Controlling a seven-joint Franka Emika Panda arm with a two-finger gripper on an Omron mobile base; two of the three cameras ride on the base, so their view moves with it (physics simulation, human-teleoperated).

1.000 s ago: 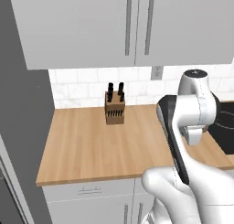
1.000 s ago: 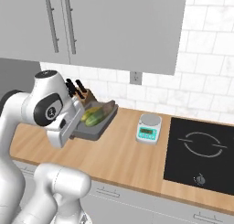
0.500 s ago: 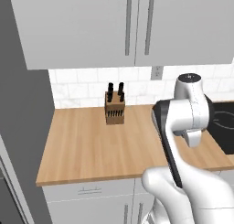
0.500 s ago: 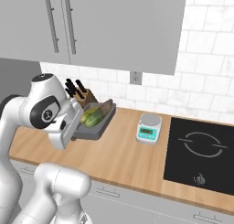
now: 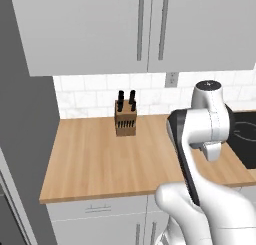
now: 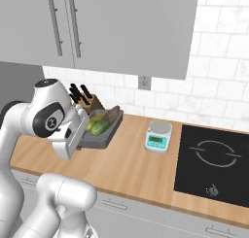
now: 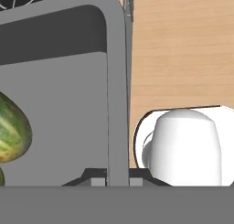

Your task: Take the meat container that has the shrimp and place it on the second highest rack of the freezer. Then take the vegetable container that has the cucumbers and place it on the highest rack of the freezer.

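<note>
Jaws clamped on the side wall of the grey vegetable container (image 7: 68, 109), one fingertip (image 7: 97, 180) on either side of the thin rim at the bottom of the hand view. Gripper (image 6: 82, 134) lifted clear of the wooden counter (image 6: 131, 164), tray held tilted just in front of the knife block (image 6: 90, 102). Inside, green mottled cucumbers (image 6: 98, 124), one rounded end (image 7: 13, 127) against the tray floor. Beyond the tray, well apart: a small kitchen scale (image 6: 158, 136), then the black cooktop (image 6: 214, 159). Upper cabinets (image 6: 97, 28) above; tiled wall with an outlet (image 6: 144, 82) behind.
</note>
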